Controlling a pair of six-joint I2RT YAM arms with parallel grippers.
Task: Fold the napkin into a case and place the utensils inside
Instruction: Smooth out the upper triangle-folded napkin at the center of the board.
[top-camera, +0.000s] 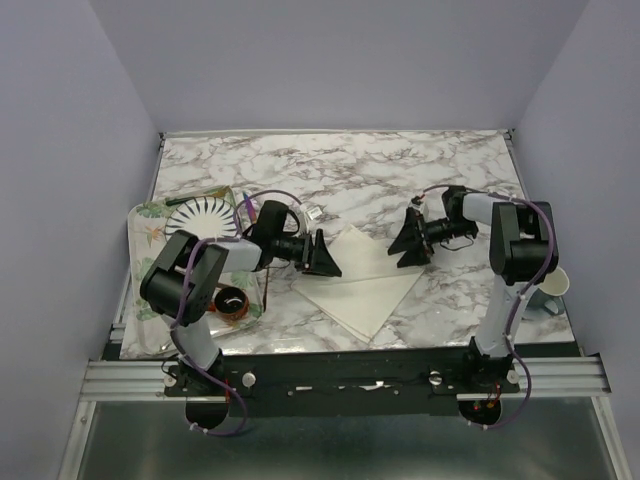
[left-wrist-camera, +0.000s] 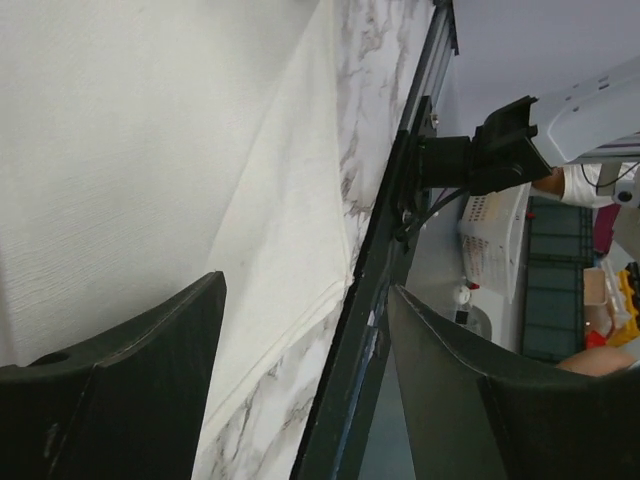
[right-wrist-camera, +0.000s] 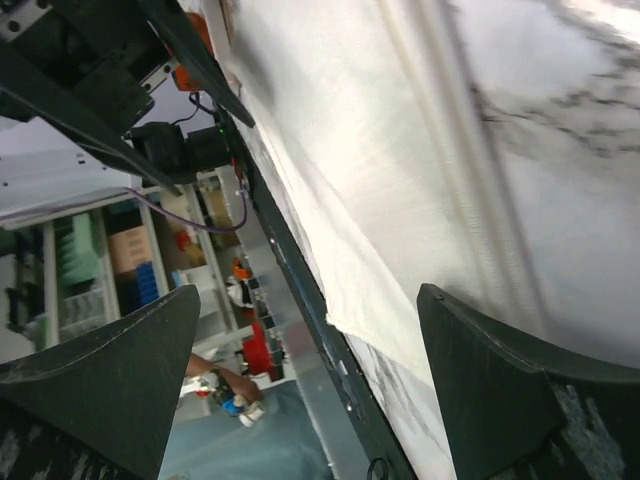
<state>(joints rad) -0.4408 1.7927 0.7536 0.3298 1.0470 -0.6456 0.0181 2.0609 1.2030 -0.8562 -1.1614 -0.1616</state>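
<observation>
- Napkin (top-camera: 365, 290): your cream cloth lies flat on the marble table (top-camera: 400, 170), in the near half, between the two arms. It reads as a folded shape with one corner pointing at the front edge.
- From the left wrist camera you can see stacked edges of the napkin (left-wrist-camera: 150, 150) running side by side, so it lies in more than one layer. Its near corner stops just short of the table's front rail.
- Your left gripper (top-camera: 322, 256) sits over the napkin's left edge. Its jaws are spread apart with nothing between them, and the cloth and rail show through the gap (left-wrist-camera: 305, 290).
- Your right gripper (top-camera: 405, 242) is at the napkin's far right corner, jaws spread wide and holding nothing. Its wrist view shows the napkin (right-wrist-camera: 360, 150) lying untouched below the gap (right-wrist-camera: 308, 295).
- To the left, a white plate with black radial stripes (top-camera: 200, 215) rests on a floral tray (top-camera: 148, 225), and a dark bowl (top-camera: 232, 299) sits nearer the front.
- A white cup (top-camera: 556, 283) stands by the right arm, at the table's right edge.
- You cannot pick out the utensils clearly from these views.
</observation>
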